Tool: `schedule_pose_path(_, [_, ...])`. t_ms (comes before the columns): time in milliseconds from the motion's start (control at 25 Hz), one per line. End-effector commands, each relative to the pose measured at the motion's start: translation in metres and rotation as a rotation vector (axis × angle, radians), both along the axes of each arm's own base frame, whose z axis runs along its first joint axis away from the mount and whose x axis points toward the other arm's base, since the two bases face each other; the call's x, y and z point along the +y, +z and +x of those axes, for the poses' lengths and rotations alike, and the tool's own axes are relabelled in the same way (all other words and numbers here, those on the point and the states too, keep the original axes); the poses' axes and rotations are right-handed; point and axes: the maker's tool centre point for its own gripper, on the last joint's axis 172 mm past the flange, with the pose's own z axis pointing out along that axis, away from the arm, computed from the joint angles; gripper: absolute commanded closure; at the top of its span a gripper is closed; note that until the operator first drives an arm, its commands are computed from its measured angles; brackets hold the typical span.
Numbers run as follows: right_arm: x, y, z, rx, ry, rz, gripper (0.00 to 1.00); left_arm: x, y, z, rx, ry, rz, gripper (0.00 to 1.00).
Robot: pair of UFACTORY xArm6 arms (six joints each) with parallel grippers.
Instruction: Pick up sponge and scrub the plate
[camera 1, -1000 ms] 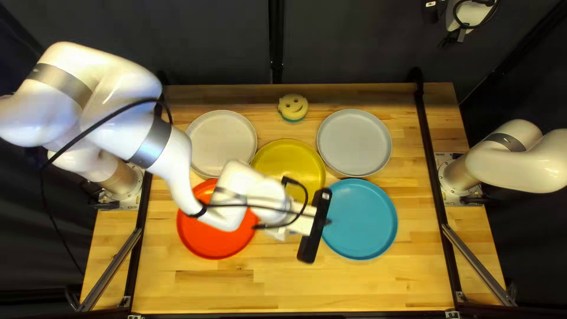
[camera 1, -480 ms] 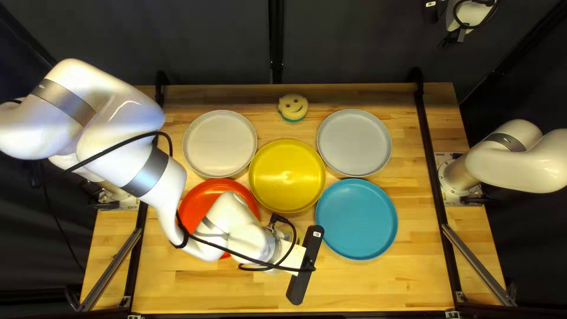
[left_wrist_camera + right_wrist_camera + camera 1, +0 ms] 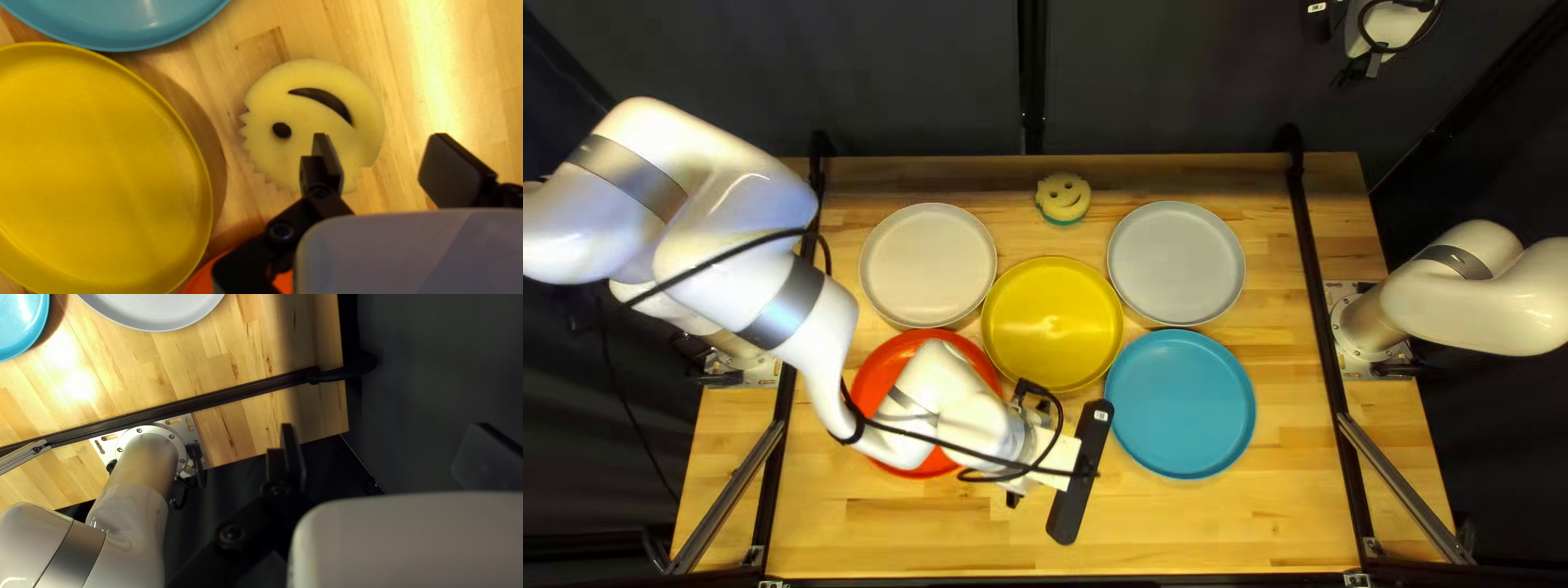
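Since the sponge looks light and squashy, pinch it across its sides; it lies between the yellow plate and the worktop's near edge, under the gaping left gripper. The right gripper gapes too.

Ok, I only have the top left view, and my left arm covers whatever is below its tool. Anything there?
Observer: Yes, a yellow sponge with a cut-out smile.
Operator: Is the left tool shut on it?
Observer: No, it's open, fingers well apart.
Operator: Lined up in the left wrist view?
Observer: Not by the look of it: one finger overlaps the sponge, the other appears past its edge.
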Motion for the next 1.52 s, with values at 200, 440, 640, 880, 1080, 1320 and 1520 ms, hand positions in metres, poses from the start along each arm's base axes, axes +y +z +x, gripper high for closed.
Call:
schedule_pose_path(200, [0.0, 0.0, 0.0, 0.0, 0.0, 0.0, 0.0, 0.15, 0.037, -0.057, 0.077, 0.069, -0.043, 0.0])
schedule_pose_path(440, [0.0, 0.0, 0.0, 0.0, 0.0, 0.0, 0.0, 0.235, 0.083, -0.09, 0.122, 0.092, -0.016, 0.0])
schedule_pose_path(640, [0.0, 0.0, 0.0, 0.0, 0.0, 0.0, 0.0, 0.285, 0.129, -0.141, 0.113, 0.114, 0.017, 0.0])
schedule_pose_path(880, [0.0, 0.0, 0.0, 0.0, 0.0, 0.0, 0.0, 0.313, 0.171, -0.206, 0.082, 0.152, 0.059, 0.0])
schedule_pose_path(1080, [0.0, 0.0, 0.0, 0.0, 0.0, 0.0, 0.0, 0.349, 0.213, -0.242, 0.083, 0.202, 0.092, 0.0])
schedule_pose_path(1320, [0.0, 0.0, 0.0, 0.0, 0.0, 0.0, 0.0, 0.369, 0.245, -0.267, 0.115, 0.354, 0.076, 0.0])
schedule_pose_path(1520, [0.0, 0.0, 0.0, 0.0, 0.0, 0.0, 0.0, 0.369, 0.245, -0.267, 0.115, 0.354, 0.076, 0.0])
